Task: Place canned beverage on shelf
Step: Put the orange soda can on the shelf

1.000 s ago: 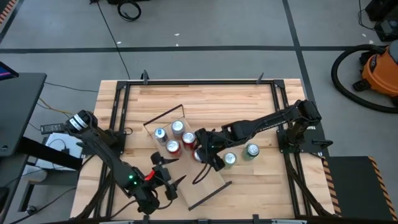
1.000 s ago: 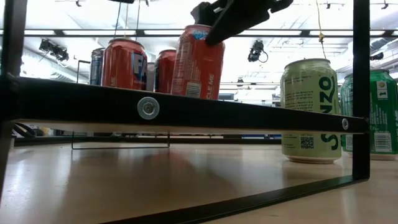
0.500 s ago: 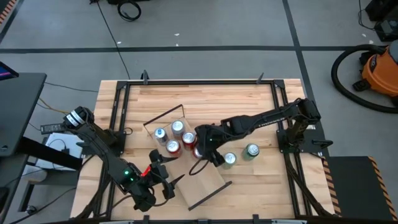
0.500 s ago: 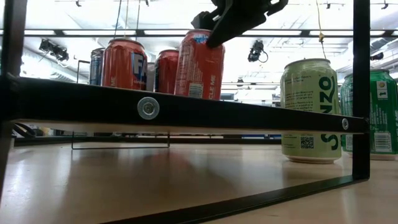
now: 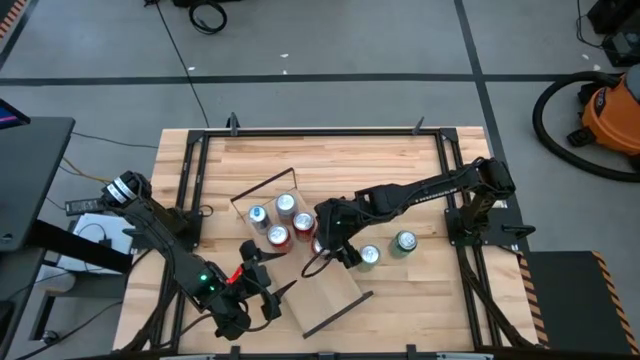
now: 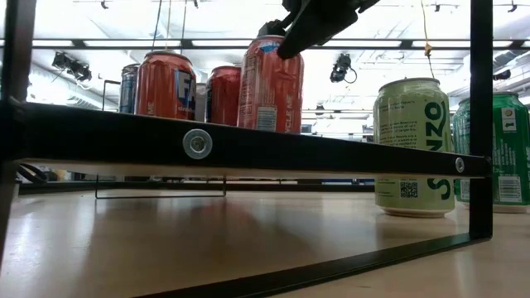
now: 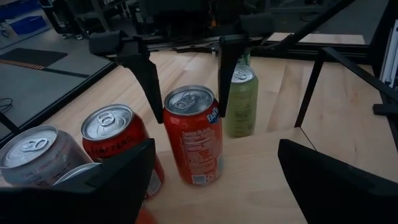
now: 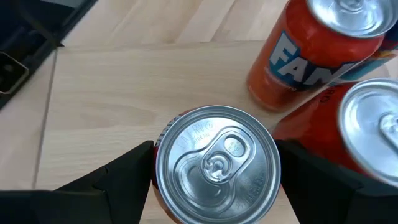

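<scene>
left wrist view | right claw point(image 7: 184, 68) spread astride red can point(image 7: 194, 135), upright on shelf point(image 7: 261, 168) | left claw point(image 5: 268, 292) released, off shelf

a robotics lab: concrete floor point(image 5: 350, 45), orange shop vacuum point(image 5: 612, 112), loose cables point(image 5: 205, 15)

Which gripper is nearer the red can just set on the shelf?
Right. The right gripper straddles the red can from above, fingers open; the left gripper sits off the shelf edge, apart.

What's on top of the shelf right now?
The shelf holds several cans; the right gripper straddles an orange can. The cans' bottoms are hidden behind its edge in the low view.
</scene>
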Available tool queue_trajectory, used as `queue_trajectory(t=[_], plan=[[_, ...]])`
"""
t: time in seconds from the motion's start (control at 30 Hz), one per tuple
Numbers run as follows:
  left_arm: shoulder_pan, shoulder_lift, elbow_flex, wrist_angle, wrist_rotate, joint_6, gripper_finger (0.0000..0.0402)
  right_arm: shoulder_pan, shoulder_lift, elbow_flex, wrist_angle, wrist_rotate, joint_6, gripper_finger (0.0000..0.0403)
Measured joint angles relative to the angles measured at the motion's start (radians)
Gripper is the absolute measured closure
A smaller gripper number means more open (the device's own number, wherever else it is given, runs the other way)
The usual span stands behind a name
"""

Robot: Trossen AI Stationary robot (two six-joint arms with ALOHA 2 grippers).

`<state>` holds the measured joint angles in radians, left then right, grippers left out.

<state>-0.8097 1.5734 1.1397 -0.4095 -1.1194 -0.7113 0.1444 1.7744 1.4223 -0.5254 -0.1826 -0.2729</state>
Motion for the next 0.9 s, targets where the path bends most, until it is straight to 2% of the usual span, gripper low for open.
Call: queue_trajectory(t=[0.4, 0.63, 0.9], plan=[[0.000, 0.001, 0.000, 0.000, 0.000, 0.000, 0.0051, -0.016, 0.000, -0.001, 0.009, -0.029, 0.029, 0.0079], [0.000, 0.001, 0.000, 0.000, 0.000, 0.000, 0.0051, -0.014, 0.000, 0.000, 0.031, -0.029, 0.027, 0.0054], [0.000, 0.001, 0.000, -0.001, 0.000, 0.000, 0.0051, -0.014, -0.007, 0.000, 0.028, 0.002, 0.027, 0.0050]])
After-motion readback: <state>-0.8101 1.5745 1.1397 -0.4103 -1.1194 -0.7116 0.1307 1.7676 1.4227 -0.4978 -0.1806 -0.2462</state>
